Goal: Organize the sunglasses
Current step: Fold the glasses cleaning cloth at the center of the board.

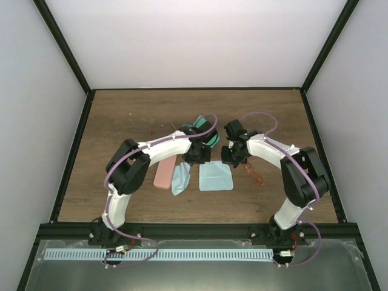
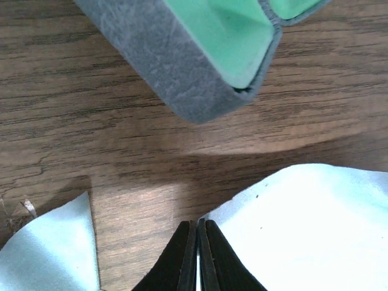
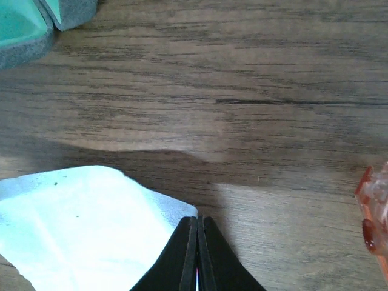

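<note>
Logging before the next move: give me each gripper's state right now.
Left gripper: closed, holding a corner of the cloth.
Right gripper: closed, holding another corner of the same cloth.

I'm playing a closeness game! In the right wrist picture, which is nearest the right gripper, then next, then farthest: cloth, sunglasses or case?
From the right gripper:
1. The cloth, held in its tips.
2. The sunglasses, at the right edge.
3. The case, in the top-left corner.
</note>
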